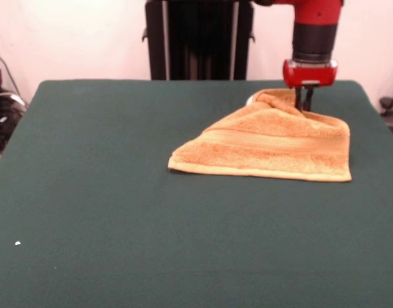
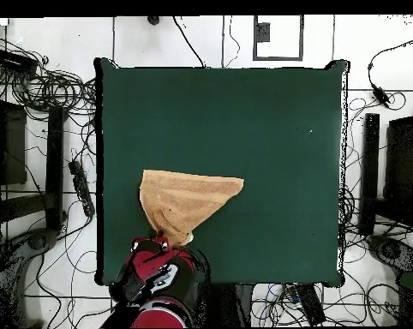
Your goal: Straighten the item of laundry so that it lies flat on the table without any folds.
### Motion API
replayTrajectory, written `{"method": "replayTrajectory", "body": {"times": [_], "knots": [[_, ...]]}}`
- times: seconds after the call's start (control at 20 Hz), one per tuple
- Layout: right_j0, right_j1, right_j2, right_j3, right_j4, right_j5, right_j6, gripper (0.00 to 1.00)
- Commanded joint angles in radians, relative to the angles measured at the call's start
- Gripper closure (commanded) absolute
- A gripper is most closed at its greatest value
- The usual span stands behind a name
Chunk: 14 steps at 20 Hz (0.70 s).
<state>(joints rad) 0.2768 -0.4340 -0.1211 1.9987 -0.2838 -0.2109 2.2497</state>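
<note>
The item of laundry [image 1: 273, 144] is a golden-tan terry towel on the right far part of the green table [image 1: 119, 192]. It is pulled into a triangle with a woven band across it. Its far corner is bunched and raised up to my gripper [image 1: 305, 102], whose dark fingers [image 1: 308, 97] stand close together and shut on the cloth below the red wrist. In the overhead view the towel [image 2: 186, 201] narrows to a point at the gripper [image 2: 165, 243], which is mostly hidden under the red arm. Its wide edge lies flat toward the table's [image 2: 244, 111] middle.
A small white speck [image 1: 17, 243] lies on the table near the front left. Cables [image 2: 47, 86] and dark equipment crowd the floor around the table. The black pedestal [image 1: 198, 38] stands behind the far edge.
</note>
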Motion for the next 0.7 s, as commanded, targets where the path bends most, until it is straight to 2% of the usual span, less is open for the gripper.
{"method": "replayTrajectory", "body": {"times": [0.05, 0.4, 0.55, 0.7], "knots": [[0.075, 0.03, -0.039, -0.069, 0.112, -0.047, 0.141, 1.0], [0.051, -0.009, 0.011, -0.03, 0.107, -0.02, 0.149, 1.0], [0.057, -0.06, 0.038, 0.014, 0.138, 0.029, 0.18, 1.0], [0.09, -0.136, 0.074, 0.08, 0.208, 0.088, 0.236, 1.0]]}}
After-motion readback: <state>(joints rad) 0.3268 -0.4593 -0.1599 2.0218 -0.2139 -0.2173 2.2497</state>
